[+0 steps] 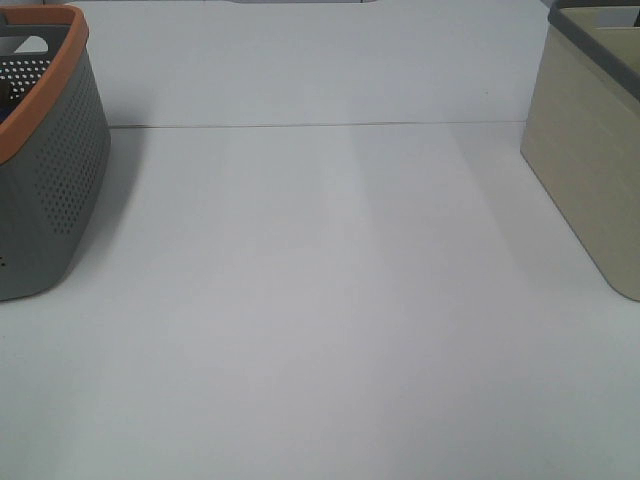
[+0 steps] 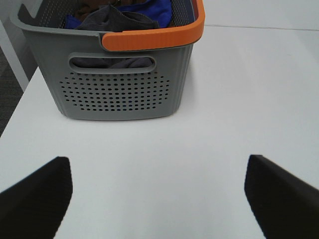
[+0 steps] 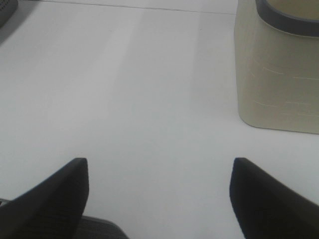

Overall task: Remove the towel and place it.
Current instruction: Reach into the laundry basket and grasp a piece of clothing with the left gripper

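The white counter carried two baskets. A grey perforated basket with an orange rim stood at the counter's left edge. A beige basket with a grey rim stood at the right edge, well apart from the first. The surface between them was bare, apart from a thin seam line running across toward the far edge.

The towel, a dark grey cloth, lay crumpled inside the grey basket, heaped against the near wall and showing through that wall's handle slot. A bright blue cloth lay behind it in the same basket, touching it.

The left gripper hung over the counter on the near side of the grey basket, facing its perforated wall. Its jaws were spread wide with nothing between them. The right gripper hung over bare counter near the beige basket, jaws likewise spread wide and holding nothing. Neither gripper touched a basket or the towel. Neither arm appeared in the high view.
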### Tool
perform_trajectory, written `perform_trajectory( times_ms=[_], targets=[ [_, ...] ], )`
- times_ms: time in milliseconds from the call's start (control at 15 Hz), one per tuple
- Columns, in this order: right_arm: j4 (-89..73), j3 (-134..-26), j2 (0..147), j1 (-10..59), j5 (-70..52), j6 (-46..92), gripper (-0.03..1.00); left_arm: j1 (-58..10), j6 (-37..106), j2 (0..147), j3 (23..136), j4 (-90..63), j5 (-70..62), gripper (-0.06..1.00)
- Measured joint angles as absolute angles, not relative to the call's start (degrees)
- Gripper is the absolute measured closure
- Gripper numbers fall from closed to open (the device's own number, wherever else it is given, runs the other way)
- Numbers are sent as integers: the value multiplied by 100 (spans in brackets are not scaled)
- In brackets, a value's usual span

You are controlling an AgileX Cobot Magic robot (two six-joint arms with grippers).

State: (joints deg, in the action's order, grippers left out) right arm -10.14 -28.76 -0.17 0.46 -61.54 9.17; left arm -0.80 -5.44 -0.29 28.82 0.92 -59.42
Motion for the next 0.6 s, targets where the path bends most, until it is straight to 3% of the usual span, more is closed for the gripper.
perform_trajectory(
  times_ms=[600],
  targets=[
    [-1008, -2876, -17, 46, -6154, 882, 21, -80, -544, -29, 2882, 92, -5942, 6]
  ],
)
